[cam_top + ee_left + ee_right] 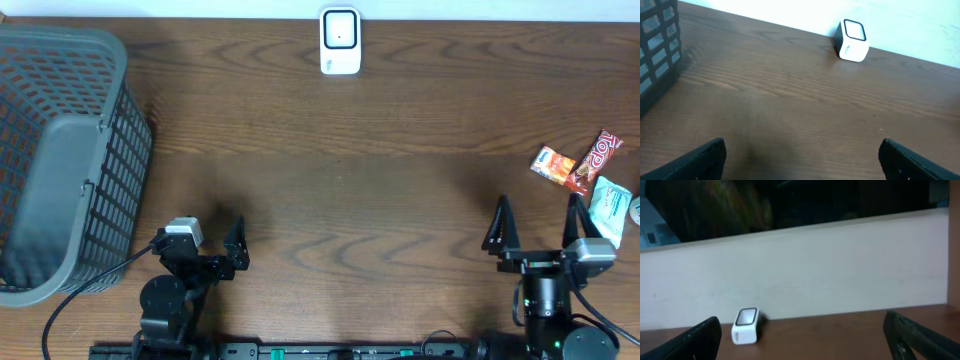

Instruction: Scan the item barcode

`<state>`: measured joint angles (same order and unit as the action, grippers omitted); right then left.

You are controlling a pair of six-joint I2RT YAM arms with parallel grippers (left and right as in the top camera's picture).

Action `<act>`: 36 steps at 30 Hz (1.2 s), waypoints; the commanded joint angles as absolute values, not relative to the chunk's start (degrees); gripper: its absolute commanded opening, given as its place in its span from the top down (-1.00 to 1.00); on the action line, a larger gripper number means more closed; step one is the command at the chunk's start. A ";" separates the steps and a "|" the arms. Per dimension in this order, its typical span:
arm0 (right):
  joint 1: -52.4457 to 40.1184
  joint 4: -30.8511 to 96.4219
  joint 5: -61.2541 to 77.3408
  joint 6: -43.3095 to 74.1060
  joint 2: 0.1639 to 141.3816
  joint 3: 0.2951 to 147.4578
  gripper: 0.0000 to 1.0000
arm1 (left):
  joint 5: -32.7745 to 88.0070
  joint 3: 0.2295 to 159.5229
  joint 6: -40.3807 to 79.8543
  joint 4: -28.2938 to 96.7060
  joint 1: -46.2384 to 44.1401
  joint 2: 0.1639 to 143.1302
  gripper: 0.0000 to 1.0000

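Note:
A white barcode scanner (pixel 340 41) stands at the table's far edge, in the middle. Three snack packets lie at the right edge: an orange one (pixel 552 163), a red one (pixel 595 160) and a pale teal one (pixel 608 210). My right gripper (pixel 537 225) is open near the front edge, just left of the packets and holding nothing. At the front left, my left gripper (pixel 200 245) is also open and empty. The left wrist view has the scanner (pixel 853 40) far ahead of the open gripper (pixel 802 160). In the right wrist view the scanner (pixel 746 326) sits ahead-left of the open gripper (pixel 802 337).
A large grey mesh basket (pixel 60 160) fills the left side of the table, close beside my left arm; its wall (pixel 657 50) shows at the left of the left wrist view. A pale wall runs behind the table's far edge.

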<state>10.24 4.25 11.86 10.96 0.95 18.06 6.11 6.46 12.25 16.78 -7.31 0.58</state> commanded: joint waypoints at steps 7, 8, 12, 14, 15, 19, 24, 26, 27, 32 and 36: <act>6.48 3.62 7.09 11.73 0.32 12.23 -0.99 | 6.87 5.67 12.78 18.44 -7.20 0.23 -0.96; 6.31 3.62 6.68 11.73 0.32 11.27 -0.99 | 6.87 5.67 12.78 18.44 -7.18 0.23 -0.96; 5.89 3.38 6.07 11.77 0.32 7.79 -0.98 | 6.87 5.67 12.78 18.44 -7.18 0.23 -0.96; 5.89 3.14 6.07 12.21 0.32 5.98 -0.98 | 6.87 5.67 12.78 18.44 -7.18 0.23 -0.96; 5.89 3.14 6.07 12.19 0.32 5.32 -0.98 | 6.87 5.67 12.78 18.44 -7.20 0.23 -0.95; 5.89 3.22 6.09 12.19 0.32 2.63 -0.98 | 6.87 5.67 12.78 18.44 -7.20 0.23 -0.96; 5.82 3.95 5.93 12.14 0.30 0.30 -0.98 | 6.87 5.67 12.78 18.44 -7.18 0.23 -0.96; 5.56 3.88 5.87 10.85 0.30 0.32 -0.98 | 6.87 5.67 12.78 18.44 -7.18 0.23 -0.96; 5.50 3.88 5.87 10.57 0.30 0.32 -0.98 | 6.87 5.67 12.78 18.44 -7.18 0.23 -0.96; 5.02 3.88 5.89 10.44 0.30 0.32 -0.99 | 6.87 5.67 12.78 18.44 -7.18 0.23 -0.96; 5.02 3.84 5.87 10.44 0.30 0.32 -0.99 | 6.87 5.67 12.78 18.44 -7.18 0.23 -0.96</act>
